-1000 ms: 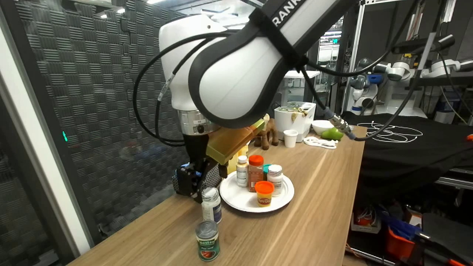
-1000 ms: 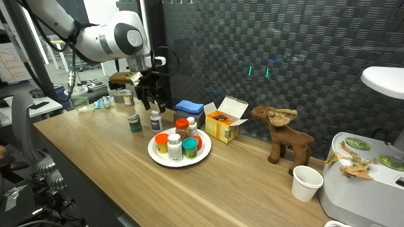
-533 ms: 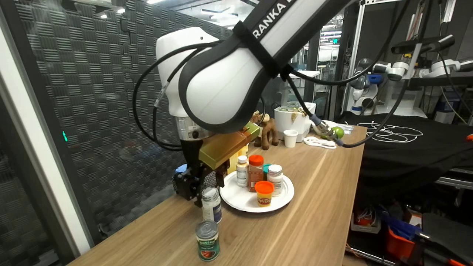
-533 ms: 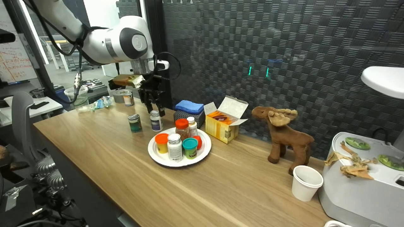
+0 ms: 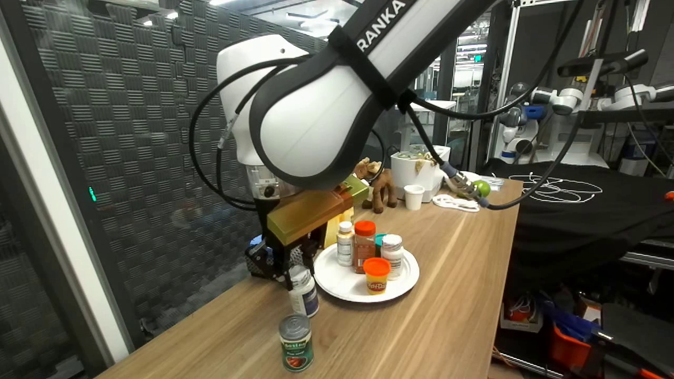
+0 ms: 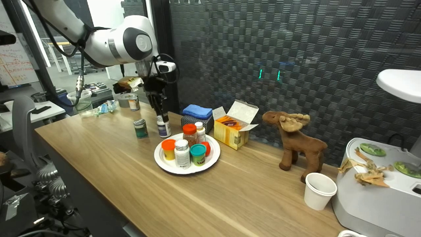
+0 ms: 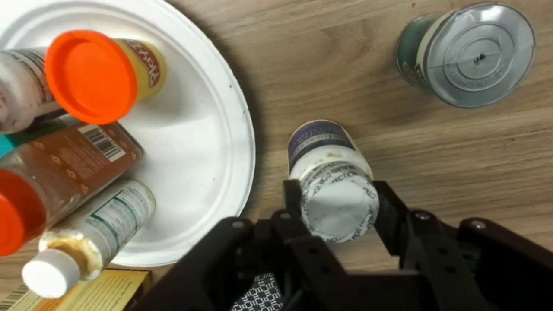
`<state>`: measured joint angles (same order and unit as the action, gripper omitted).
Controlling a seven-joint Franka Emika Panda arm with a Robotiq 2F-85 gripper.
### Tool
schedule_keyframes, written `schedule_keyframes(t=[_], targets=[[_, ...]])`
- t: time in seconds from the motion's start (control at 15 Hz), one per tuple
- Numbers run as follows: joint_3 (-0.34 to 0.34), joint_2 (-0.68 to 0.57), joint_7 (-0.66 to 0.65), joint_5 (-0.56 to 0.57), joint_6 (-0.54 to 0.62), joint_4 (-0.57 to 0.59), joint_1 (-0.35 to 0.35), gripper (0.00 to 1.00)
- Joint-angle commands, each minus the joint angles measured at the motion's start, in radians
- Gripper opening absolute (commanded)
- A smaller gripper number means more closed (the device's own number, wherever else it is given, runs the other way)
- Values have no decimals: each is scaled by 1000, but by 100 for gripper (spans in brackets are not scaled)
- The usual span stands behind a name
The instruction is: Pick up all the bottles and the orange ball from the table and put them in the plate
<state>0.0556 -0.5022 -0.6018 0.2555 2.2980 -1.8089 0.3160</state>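
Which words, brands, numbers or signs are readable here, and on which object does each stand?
"FRANKA": white-and-black robot arm.
"Play-Doh": yellow cylindrical tub with orange lid.
"FOR": white plastic bottle with purple label; fragment only.
Too small or blurred: lettering on silver-and-green metal can, distant whiteboard, everything else.

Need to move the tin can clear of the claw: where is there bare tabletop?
In an exterior view, the widest bare stretch of wooden tabletop runs along the front, from the plate to the white paper cup; a smaller patch separates the yellow carton from the plush moose. Crowded: the plate, and around the claw gripping the purple-labelled bottle.
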Motion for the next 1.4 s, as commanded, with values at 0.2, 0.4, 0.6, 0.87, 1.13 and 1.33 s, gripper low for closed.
schedule_keyframes(t=[0.2, 0.4, 0.6, 0.87, 1.13, 1.33], targets=[[-70, 88, -293, -1, 35, -65, 30, 20], [-95, 116, -425, 11, 45, -81, 18, 20], [-116, 109, -514, 17, 47, -70, -3, 20], [-118, 62, -520, -4, 22, -27, -47, 20], [-115, 35, -508, -26, 19, -14, -82, 20], [-109, 23, -495, -43, 27, -10, -97, 20]])
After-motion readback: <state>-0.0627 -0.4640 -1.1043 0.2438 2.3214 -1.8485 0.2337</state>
